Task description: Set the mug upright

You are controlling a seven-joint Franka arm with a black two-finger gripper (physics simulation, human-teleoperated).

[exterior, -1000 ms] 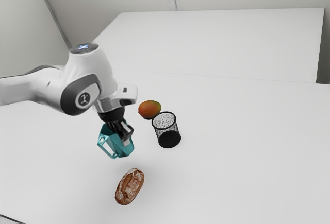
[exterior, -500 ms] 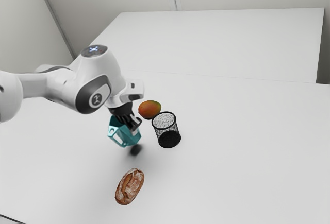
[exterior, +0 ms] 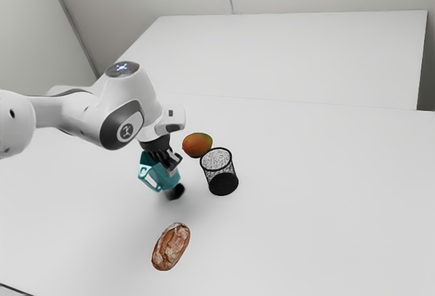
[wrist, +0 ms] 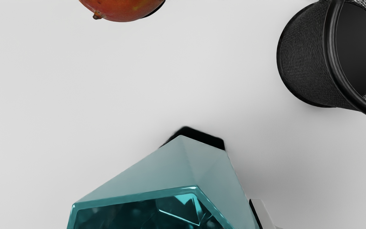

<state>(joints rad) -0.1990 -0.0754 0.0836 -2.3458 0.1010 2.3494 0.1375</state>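
Note:
The teal faceted mug hangs tilted in my gripper [exterior: 172, 162], which is shut on it; in the exterior view the mug [exterior: 158, 173] is low over the table with a dark shadow beside its lower end. From the wrist view, the open mouth of the mug [wrist: 157, 178] faces the camera and its narrower base points down at the table, close to a black shadow. One finger of the gripper [wrist: 183, 221] presses along the mug's side; the other is hidden behind the mug.
A black mesh cup [exterior: 219, 172] stands on the white table [exterior: 306, 207], toward the exterior view's right of the mug. Behind it lies a red-orange mango [exterior: 197, 145]. A brown bread loaf [exterior: 170, 246] lies nearer the exterior camera. The wrist view includes the cup [wrist: 307, 57] and mango [wrist: 122, 9].
Holding the mug, my hand first moved toward the exterior view's right, then slightly back left and lower. The mug and its shadow are now closer together. The other objects have stayed put.

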